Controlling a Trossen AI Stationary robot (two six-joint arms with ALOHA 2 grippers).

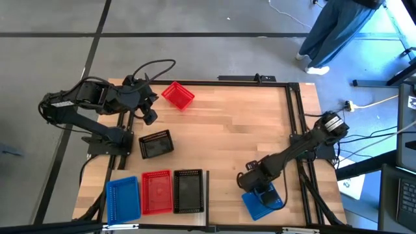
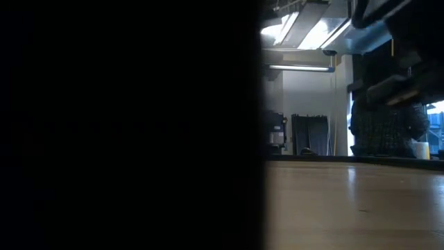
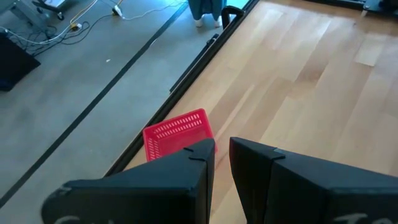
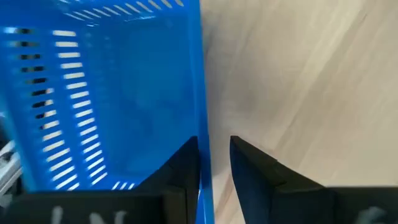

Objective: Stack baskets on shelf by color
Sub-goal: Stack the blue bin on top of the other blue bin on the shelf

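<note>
A: High view is evenly lit, with soft shadows under the arms on the surface [image 1: 227, 123].

B: Low view is half blacked out, ceiling lights [image 2: 305, 31] glaring. The blue basket [image 4: 112, 93] is blurry in the right wrist view.

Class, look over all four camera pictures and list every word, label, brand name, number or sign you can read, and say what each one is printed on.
None can be read.
Pale marks on the left gripper body: cut off by the picture's lower edge, unreadable.
Pale marks on the right gripper body: also cut off, unreadable.
The red basket, blue basket and tabletop show no text.
</note>
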